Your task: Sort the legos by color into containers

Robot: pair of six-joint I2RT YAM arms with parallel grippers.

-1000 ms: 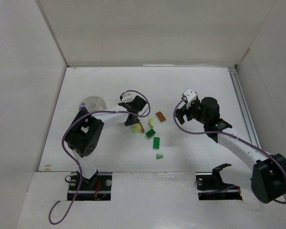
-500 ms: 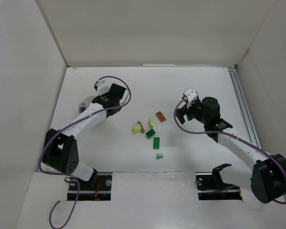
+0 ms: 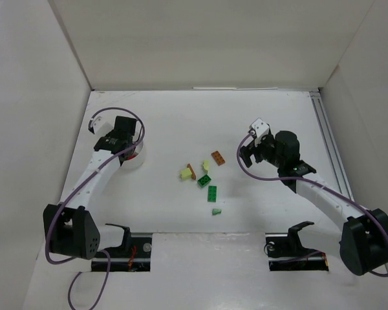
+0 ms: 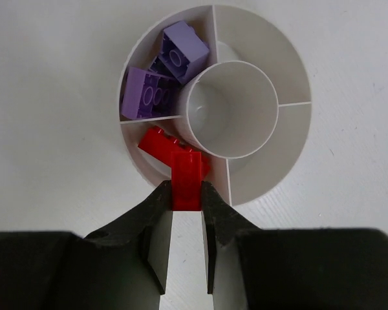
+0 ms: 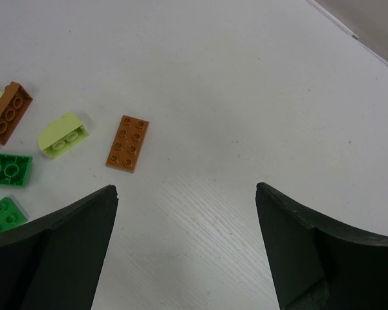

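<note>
In the left wrist view my left gripper [image 4: 186, 188] is shut on a small red lego [image 4: 186, 169], held over the near rim of a round white container [image 4: 271, 174] split into compartments around a central cup. One compartment holds another red lego [image 4: 156, 141]; the one beside it holds two purple legos [image 4: 149, 97]. From above, the left gripper [image 3: 119, 139] hangs by the container [image 3: 136, 159] at the left. My right gripper [image 3: 249, 154] is open with nothing between its fingers, right of the loose legos. An orange-brown plate [image 5: 127, 143] lies closest to it.
Loose legos lie mid-table: a pale yellow one [image 3: 185, 174] with a brown one [image 3: 192, 170], a pale green one [image 3: 206, 165], two green ones [image 3: 204, 181] [image 3: 211, 193] and a small pale green one [image 3: 215, 211]. White walls enclose the table.
The left arm has swung from the pile of legos out to the left and now hangs over the container. The right arm has not moved.
</note>
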